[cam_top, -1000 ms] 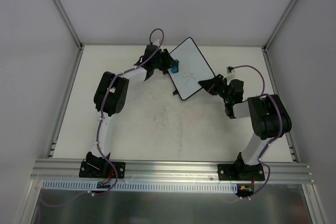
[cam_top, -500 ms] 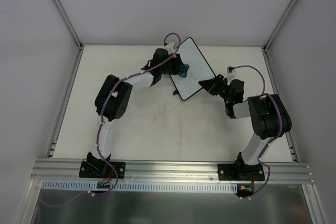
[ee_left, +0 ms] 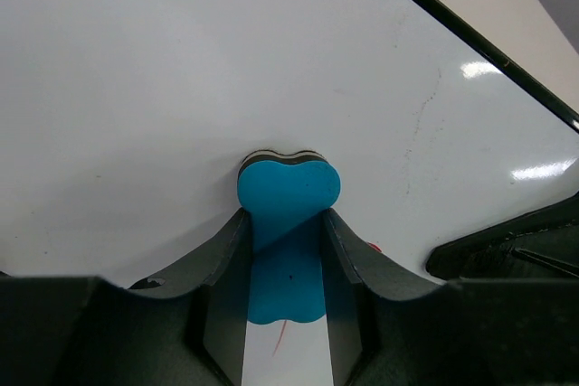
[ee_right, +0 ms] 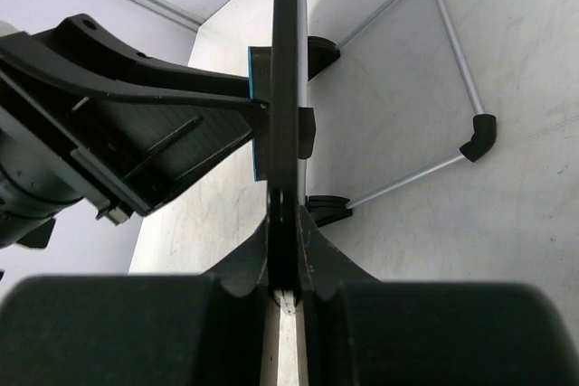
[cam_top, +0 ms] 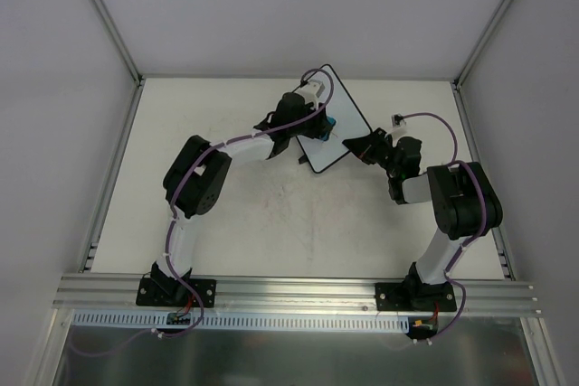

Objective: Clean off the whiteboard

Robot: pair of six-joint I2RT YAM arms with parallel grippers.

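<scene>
The whiteboard (cam_top: 348,113) stands tilted at the back middle of the table, its white face (ee_left: 181,88) filling the left wrist view. My left gripper (cam_top: 326,126) is shut on the blue bone-shaped eraser (ee_left: 288,223), whose head presses flat against the board. A thin red stroke (ee_left: 280,339) shows below the eraser, and a red speck (ee_left: 374,247) beside the right finger. My right gripper (cam_top: 362,145) is shut on the board's lower right edge. In the right wrist view the board (ee_right: 288,88) runs edge-on out of the shut gripper (ee_right: 288,255), with a sliver of eraser (ee_right: 254,115) on its left face.
A thin wire stand (ee_right: 452,70) with black end caps lies on the table behind the board. Aluminium rails (cam_top: 113,169) border the table left and right, with grey walls behind. The left gripper's body (ee_right: 118,124) sits close to the board's left face.
My left gripper has swept the eraser rightward across the board, from its left edge to about its middle. The red scribble in the board's middle still shows in part. The right gripper has held still.
</scene>
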